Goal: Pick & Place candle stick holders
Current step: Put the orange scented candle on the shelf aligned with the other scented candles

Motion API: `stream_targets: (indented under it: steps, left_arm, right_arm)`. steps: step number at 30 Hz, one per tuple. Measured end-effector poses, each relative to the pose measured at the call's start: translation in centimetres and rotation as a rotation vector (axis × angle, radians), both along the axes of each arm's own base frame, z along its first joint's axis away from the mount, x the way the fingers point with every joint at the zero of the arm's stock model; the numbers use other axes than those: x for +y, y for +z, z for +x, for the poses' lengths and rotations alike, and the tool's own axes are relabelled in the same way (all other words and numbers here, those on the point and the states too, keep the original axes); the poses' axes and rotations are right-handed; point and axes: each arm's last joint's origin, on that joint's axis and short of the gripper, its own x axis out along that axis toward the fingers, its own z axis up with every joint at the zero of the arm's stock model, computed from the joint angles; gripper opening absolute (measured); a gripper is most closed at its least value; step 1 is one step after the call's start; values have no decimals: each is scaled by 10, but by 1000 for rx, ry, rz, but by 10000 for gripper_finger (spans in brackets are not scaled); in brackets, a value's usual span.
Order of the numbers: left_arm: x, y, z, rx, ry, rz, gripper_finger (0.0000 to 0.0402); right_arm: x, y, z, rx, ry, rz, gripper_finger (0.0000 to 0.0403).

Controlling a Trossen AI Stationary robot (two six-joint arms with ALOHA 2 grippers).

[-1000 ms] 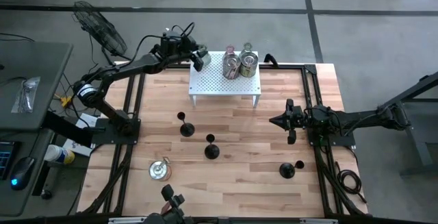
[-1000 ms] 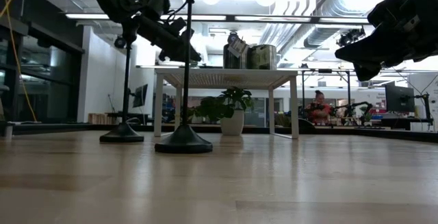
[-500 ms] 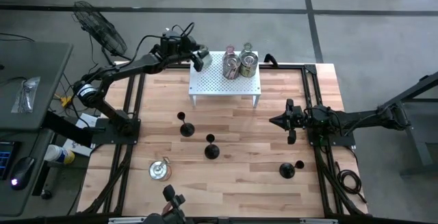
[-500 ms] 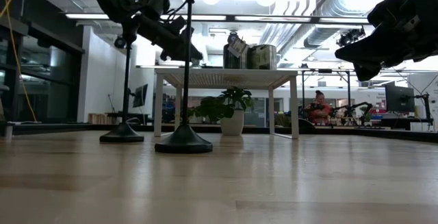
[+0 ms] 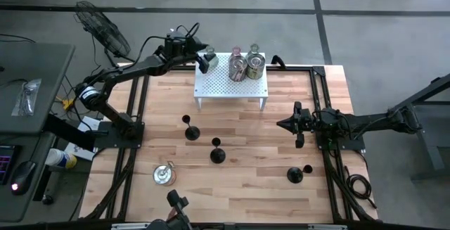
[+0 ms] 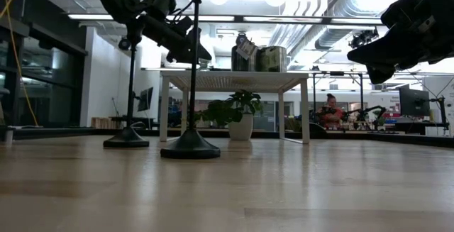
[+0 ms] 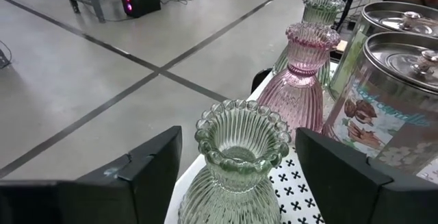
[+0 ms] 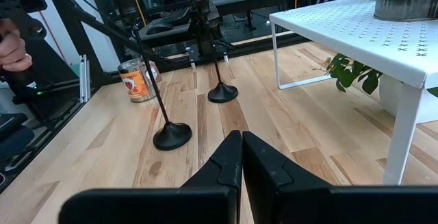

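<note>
A wooden bench (image 5: 239,181) on a grey concrete floor carries a white perforated rack (image 5: 232,84) at its far edge. The left gripper (image 5: 204,58) hovers at the rack's left far corner, where its fingers have spread apart over the past second; a ribbed green-glass holder (image 7: 239,166), already partly in sight a second ago, shows from above as a pale spot beside the gripper. Nothing else on the bench has shifted.

Only the left wrist view shows that holder clearly: it stands on the rack between the parted fingers (image 7: 137,166), touching neither, with a pink ribbed holder (image 7: 301,80) and another clear glass holder (image 7: 318,15) lined up behind it, beside two silvery lidded tins (image 7: 390,101). From bench height the rack top shows just the tins, and two black holders' stems and round bases stand before the rack.

The overhead view alone takes in all three black holders (image 5: 190,129) (image 5: 217,152) (image 5: 294,174) on the bench and a silvery tin (image 5: 164,174) nearer the front left. The right gripper (image 5: 283,124) waits over the bench's right side, fingers pressed together and empty.
</note>
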Motion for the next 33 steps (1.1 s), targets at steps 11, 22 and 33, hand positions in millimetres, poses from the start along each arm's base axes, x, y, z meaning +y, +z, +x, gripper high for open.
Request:
stream_targets:
  steps: [11, 22, 33]
  left_arm:
    - [0, 1, 0, -11, -3, 0, 281]
    - [0, 3, 1, -30, -13, 15, 281]
    - [-1, 7, -1, -26, -28, 39, 281]
  right_arm:
    - [0, 0, 0, 0, 0, 0, 4]
    - [0, 0, 0, 0, 0, 0, 4]
    - [0, 0, 0, 0, 0, 0, 4]
